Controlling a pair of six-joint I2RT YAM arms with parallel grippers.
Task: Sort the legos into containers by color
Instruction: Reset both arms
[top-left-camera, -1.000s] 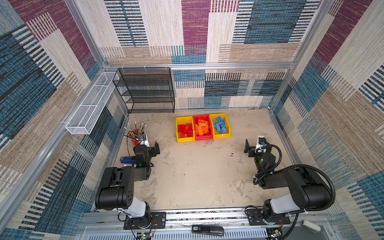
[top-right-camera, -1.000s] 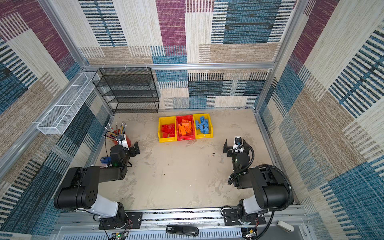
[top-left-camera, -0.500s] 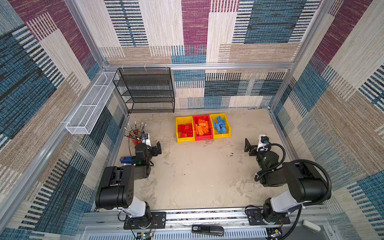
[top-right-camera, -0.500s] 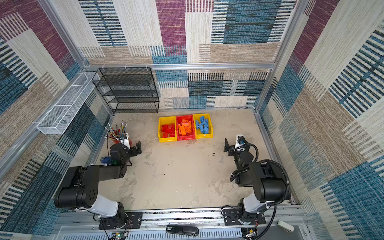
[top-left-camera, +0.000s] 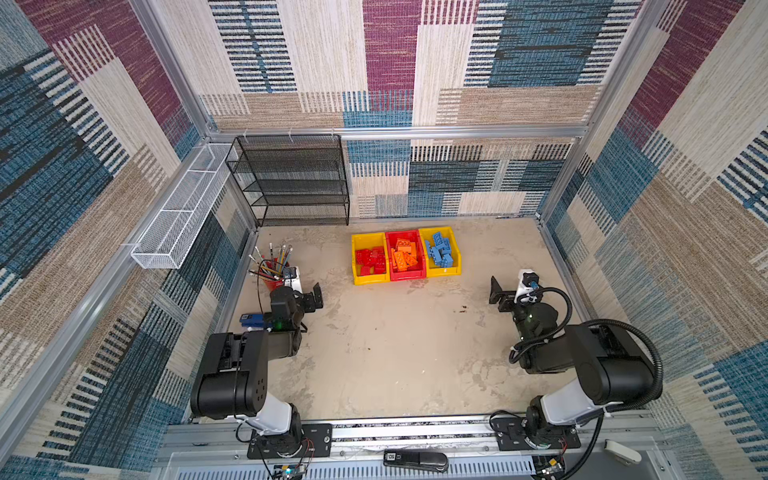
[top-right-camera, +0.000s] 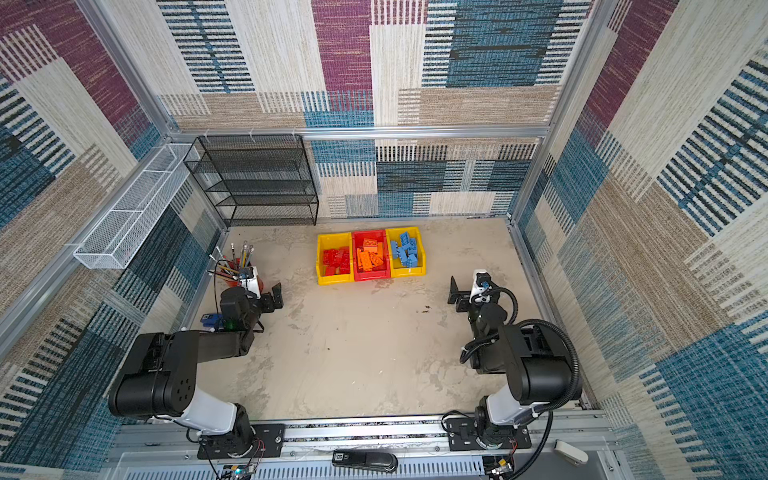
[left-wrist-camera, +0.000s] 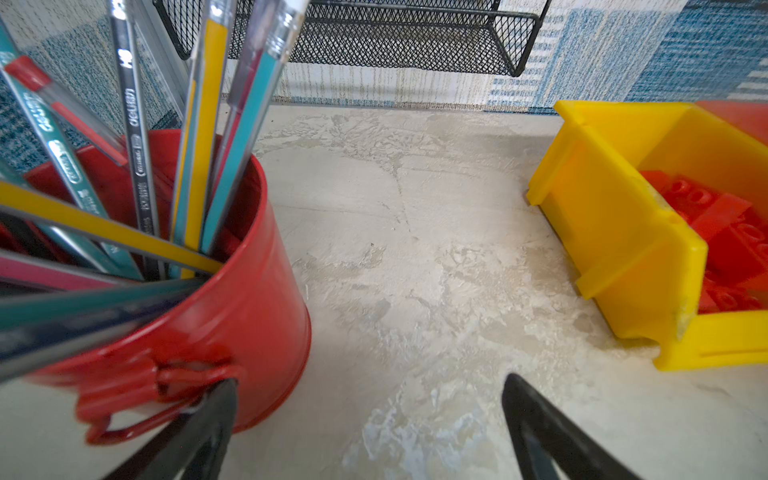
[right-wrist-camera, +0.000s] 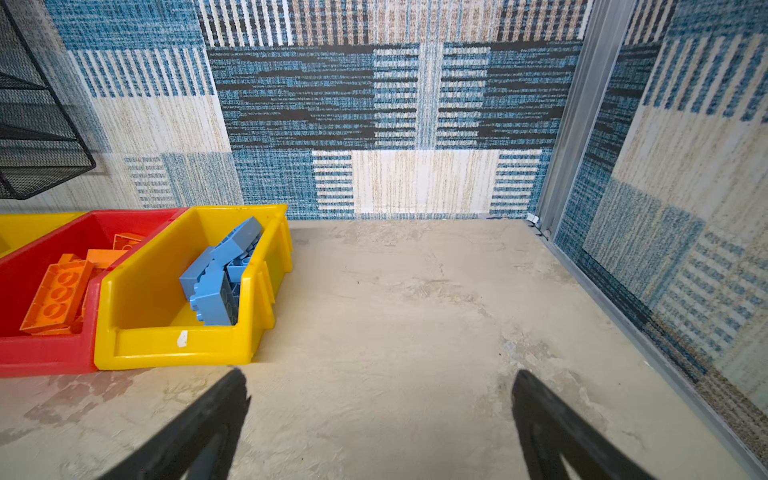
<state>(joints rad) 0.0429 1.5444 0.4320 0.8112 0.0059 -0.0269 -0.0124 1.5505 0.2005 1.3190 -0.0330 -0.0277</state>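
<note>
Red legos in left yellow bin; orange legos, red bin; blue legos, right yellow bin

left bin: yellow, with red legos in it
middle bin: red, orange legos
right bin: yellow, blue legos
pencil cup: shiny red
rack: black mesh
wall basket: white wire
stapler: blue
walls: woven patchwork, blue/beige/maroon, lots of stripes
table: blotchy beige-grey
</note>
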